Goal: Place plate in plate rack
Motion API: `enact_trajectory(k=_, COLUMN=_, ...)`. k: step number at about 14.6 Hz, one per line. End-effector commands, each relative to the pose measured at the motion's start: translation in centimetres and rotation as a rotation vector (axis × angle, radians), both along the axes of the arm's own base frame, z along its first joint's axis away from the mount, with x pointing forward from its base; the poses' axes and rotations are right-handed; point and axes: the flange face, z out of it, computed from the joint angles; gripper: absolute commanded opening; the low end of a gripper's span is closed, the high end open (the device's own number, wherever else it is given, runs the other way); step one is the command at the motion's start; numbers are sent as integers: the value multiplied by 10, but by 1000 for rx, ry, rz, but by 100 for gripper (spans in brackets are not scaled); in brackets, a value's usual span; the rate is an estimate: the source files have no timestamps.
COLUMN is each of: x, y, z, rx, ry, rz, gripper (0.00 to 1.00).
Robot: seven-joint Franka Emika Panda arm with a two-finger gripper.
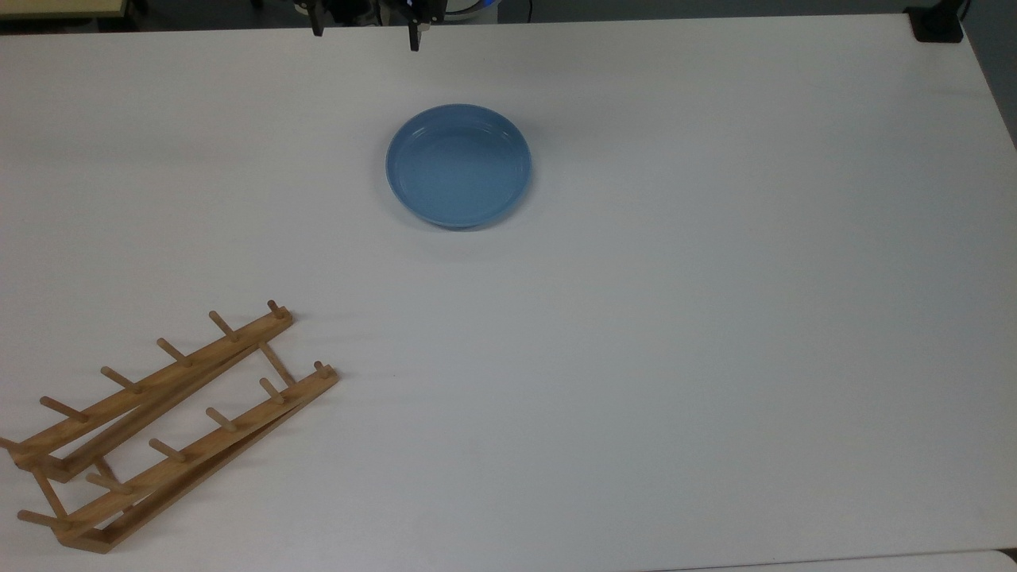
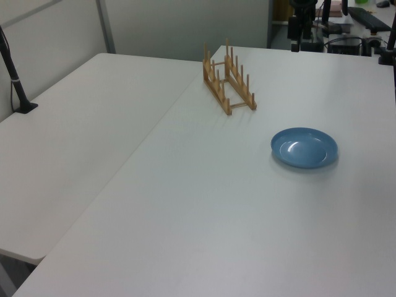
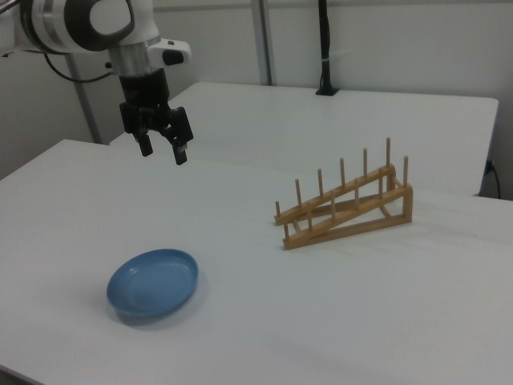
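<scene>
Plate and plate rack well apart on my bench, my pincer hanging above.

The plate lies flat on the bench, upper middle in the top view; the plate rack stands at the top view's lower left, well apart from it. In the right view the plate sits at the lower left and the rack to its right, farther back. My pincer hangs above the bench, behind the plate in the right view, touching nothing, fingers spread. A second bench adjoins on the left view's left.
</scene>
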Motion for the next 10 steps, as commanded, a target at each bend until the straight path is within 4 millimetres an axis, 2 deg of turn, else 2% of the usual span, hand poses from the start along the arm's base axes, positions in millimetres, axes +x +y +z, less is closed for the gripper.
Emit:
enact_trajectory(k=1, x=-5, y=-9, z=1, rx=-10, ry=-1, rz=4, gripper=100)
enact_trajectory(k=10, x=-5, y=-10, z=1, rx=-7, ry=0, rz=13, gripper=100)
